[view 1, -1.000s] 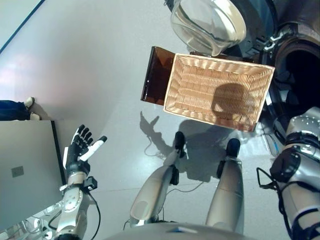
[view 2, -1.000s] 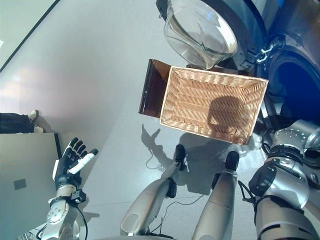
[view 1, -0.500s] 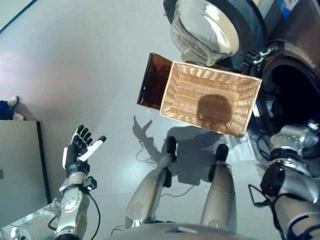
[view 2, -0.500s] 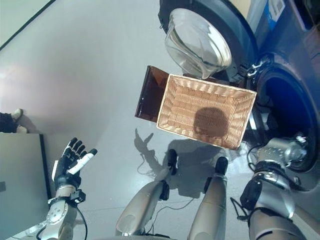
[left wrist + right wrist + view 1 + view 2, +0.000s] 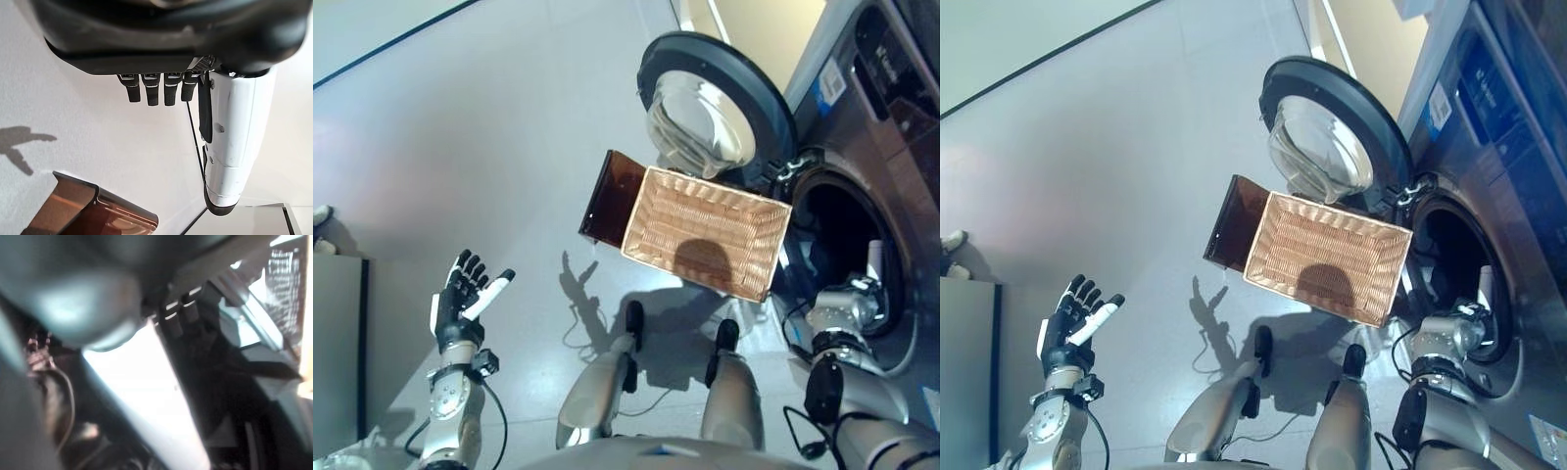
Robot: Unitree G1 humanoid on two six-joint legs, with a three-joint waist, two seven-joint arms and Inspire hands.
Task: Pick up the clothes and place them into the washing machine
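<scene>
Nearby, the left hand is raised over bare grey floor, fingers spread and holding nothing. To the right, the right hand reaches at the rim of the washing machine's dark drum opening; its fingers are spread. Farther out, an empty wicker basket sits beside the opening, under the swung-open door. No clothes can be made out.

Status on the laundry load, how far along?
Looks nearly done: the wicker basket shows no clothes, and the washing machine has its door swung open. In hand: the right robot hand reaches into the drum opening; its fingers are spread, and no cloth can be read. The left robot hand is open and holds nothing. Left: confirm the clothes are inside; the drum is too dark to tell.
</scene>
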